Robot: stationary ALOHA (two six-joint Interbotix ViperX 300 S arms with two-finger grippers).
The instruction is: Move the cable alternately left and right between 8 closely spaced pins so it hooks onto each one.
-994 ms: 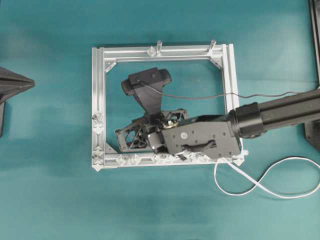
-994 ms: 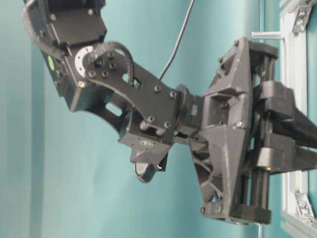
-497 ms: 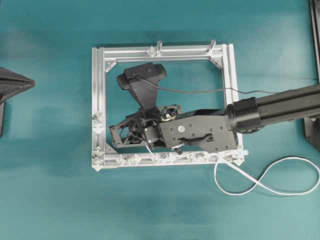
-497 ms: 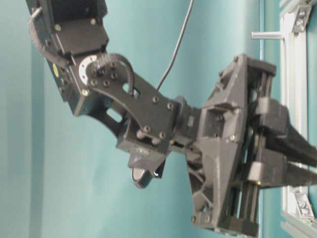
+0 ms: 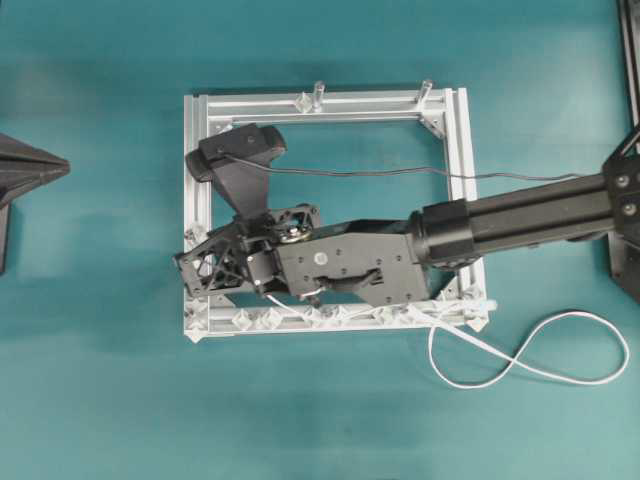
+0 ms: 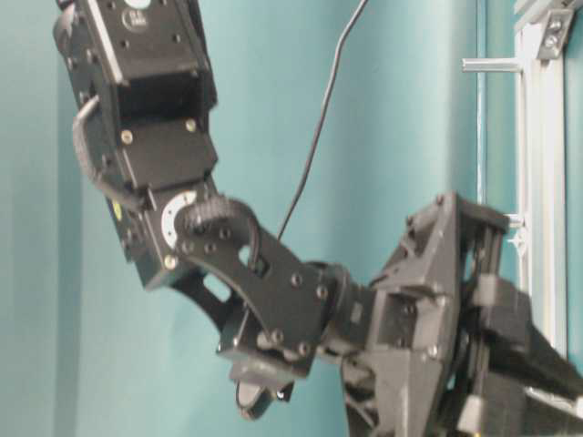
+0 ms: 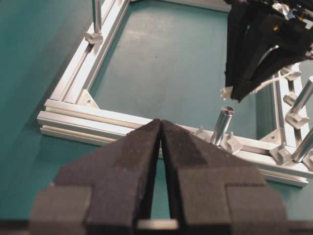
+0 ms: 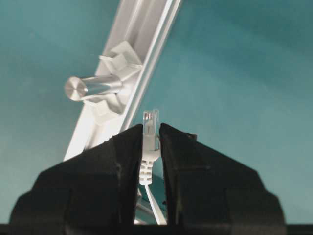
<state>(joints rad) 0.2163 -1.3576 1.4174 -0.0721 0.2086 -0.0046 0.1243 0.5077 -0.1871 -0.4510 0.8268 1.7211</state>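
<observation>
My right gripper [image 8: 150, 128] is shut on the cable's clear plug [image 8: 150, 119], which sticks out between the fingertips. Overhead, that gripper [image 5: 200, 272] hangs inside the silver frame [image 5: 460, 150] by its left rail. The white cable [image 5: 515, 363] loops on the table at the lower right and runs along the bottom rail past the pins [image 5: 270, 318]. Two more pins [image 5: 195, 247] sit on the left rail. A metal post [image 8: 93, 87] with pins [image 8: 120, 58] at its foot stands just left of the plug. My left gripper [image 7: 160, 123] is shut on nothing, outside the frame's corner.
Two tall metal posts [image 5: 318, 92] [image 5: 425, 90] stand on the frame's top rail. A thin black wire [image 5: 380, 172] crosses the frame from the right wrist camera [image 5: 240, 150]. A black part of the left arm [image 5: 25, 170] sits at the far left edge.
The right arm has moved left along the bottom rail with the plug, from the frame's middle to its left rail, drawing the cable along the bottom pins. The left arm has not moved.
</observation>
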